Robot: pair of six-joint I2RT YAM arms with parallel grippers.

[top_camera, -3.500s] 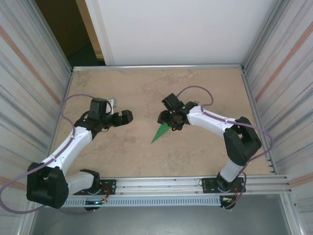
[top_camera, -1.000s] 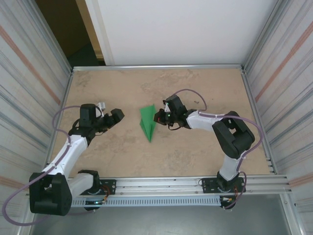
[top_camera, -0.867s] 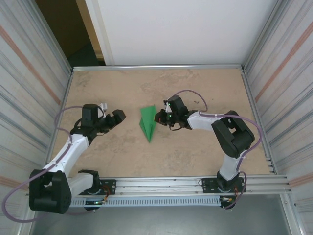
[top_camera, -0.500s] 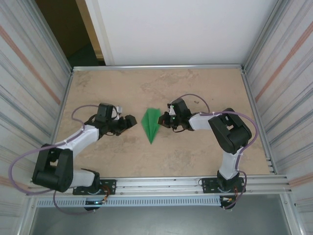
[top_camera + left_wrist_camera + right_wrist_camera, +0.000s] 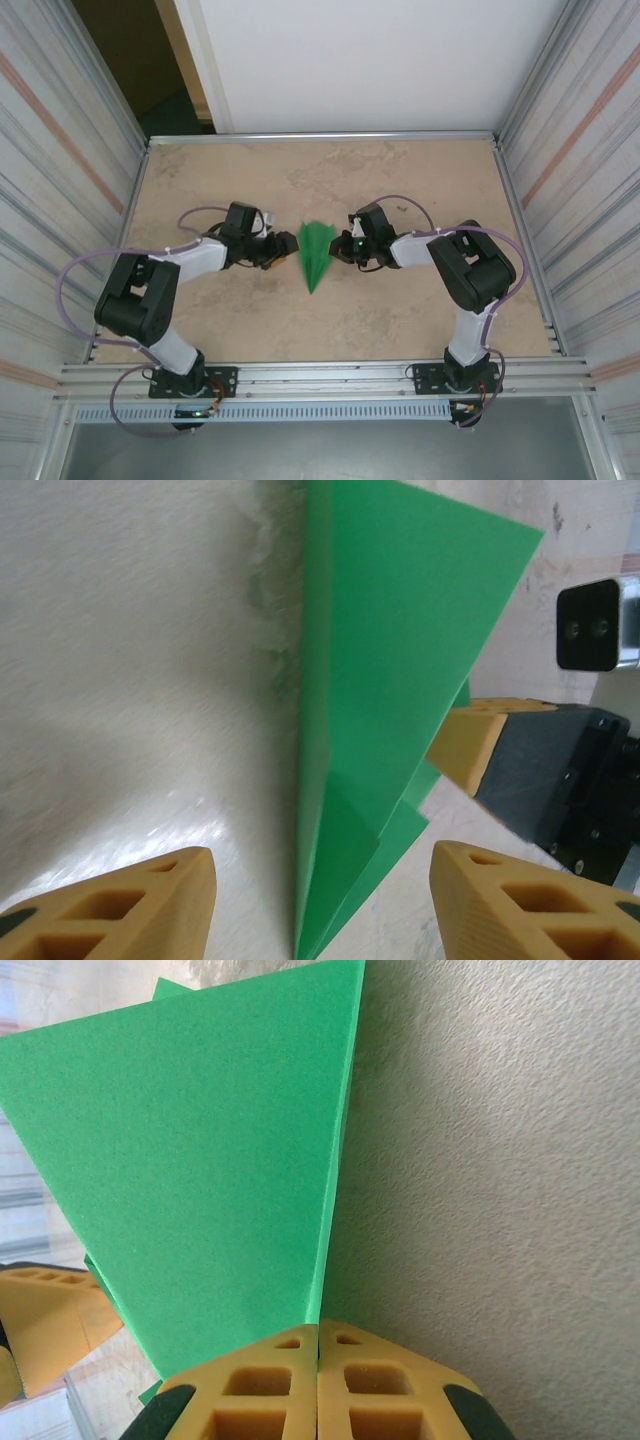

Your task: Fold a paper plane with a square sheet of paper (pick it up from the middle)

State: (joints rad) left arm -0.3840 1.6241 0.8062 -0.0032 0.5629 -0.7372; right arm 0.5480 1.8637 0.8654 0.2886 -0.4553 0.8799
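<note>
On the beige marbled tabletop [image 5: 400, 320] no container is involved; the paper is borne by the surface and one claw alone. The right gripper [image 5: 336, 248], at the paper's 3 o'clock, is clamped tight on the bright green folded paper wedge [image 5: 316, 255], which is found near the table's middle with its nose toward 6 o'clock. The left gripper [image 5: 320, 880], at 9 o'clock, is held half-wide astride the wedge's edge, apparently clear of it. A hand-over or wing crease is judged to be in hand; next, the left jaws must be closed squarely on the layered flaps, without the thin paper being crumpled.
</note>
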